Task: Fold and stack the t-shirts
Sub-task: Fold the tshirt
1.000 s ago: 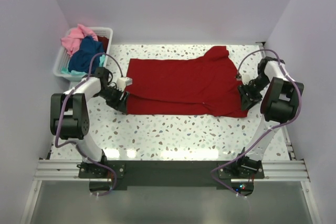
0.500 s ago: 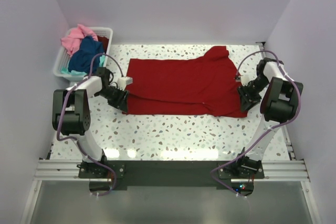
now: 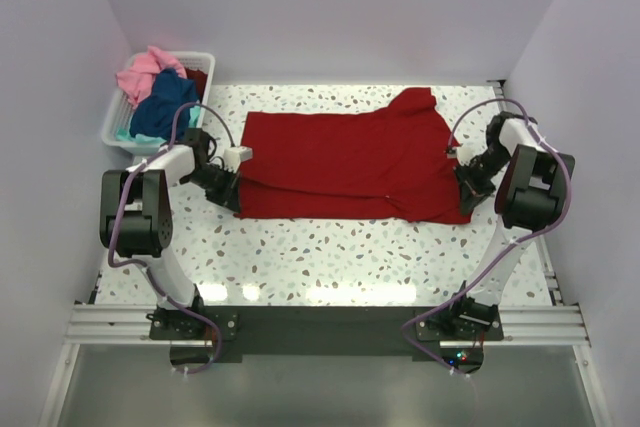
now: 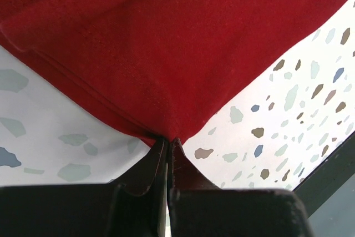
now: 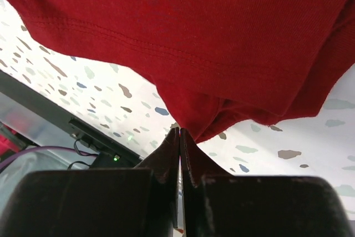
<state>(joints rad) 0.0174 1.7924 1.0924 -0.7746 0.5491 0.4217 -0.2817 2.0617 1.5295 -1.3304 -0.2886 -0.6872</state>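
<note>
Red cloth, one large deep red t-shirt (image 3: 350, 167), lies spread flat on the speckled bench (image 3: 330, 247), stretched between my two pairs of jaws.

Left jaws: pressed together, pinching the near corner of the shirt at the very tips. The left wrist view shows only a small point of cloth in the pinch; the rest fans away ahead of the jaws.

Right jaws: pressed together too, pinching a bunched fold at the opposite near corner. Ahead of them the stitched hem runs off to one side and wrinkled layers gather on the other.

Beyond the left jaws, on their outer side, a white slatted basket (image 3: 112, 129) holds the pink shirt (image 3: 140, 72), the navy one (image 3: 165, 102) and a strip of teal (image 3: 125, 134).

Risks, as I judge them:
- Left hold is shallow, so the corner could slip out under tension on lifting.
- Right hold is on bunched cloth. I cannot tell how many layers are caught, and a trapped extra layer would skew the fold.
- Uneven lifting by the two arms would drag the shirt askew.

Writing: no brand, label or print readable anywhere.
</note>
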